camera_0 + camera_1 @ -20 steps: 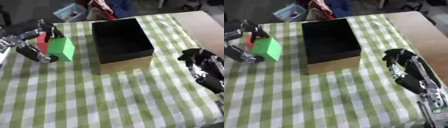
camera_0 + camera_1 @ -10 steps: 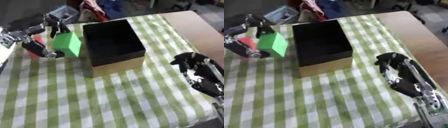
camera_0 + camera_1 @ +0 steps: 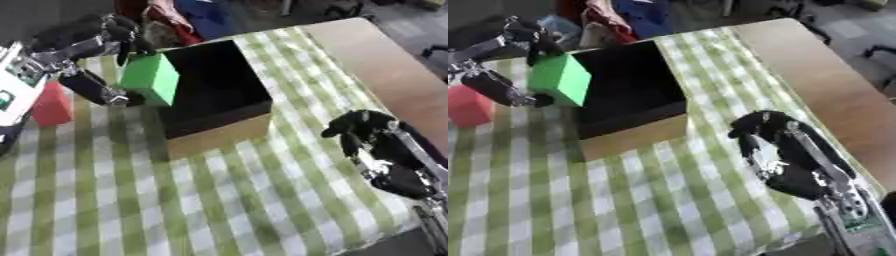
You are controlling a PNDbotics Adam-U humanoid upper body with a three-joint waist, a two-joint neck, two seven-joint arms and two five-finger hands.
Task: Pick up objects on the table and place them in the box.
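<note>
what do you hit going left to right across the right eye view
red block → green block, held by the left hand → black box → right hand → bare wooden tabletop

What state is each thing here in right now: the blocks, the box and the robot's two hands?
Green cube-shaped block: held up at the box's left edge, tilted.
Black-lined cardboard box: open-topped, nothing visible inside.
Red block: lying on the checked cloth, untouched.
Left hand: fingers curled round the green block.
Right hand: idle over the cloth, fingers curled, holding nothing.
</note>
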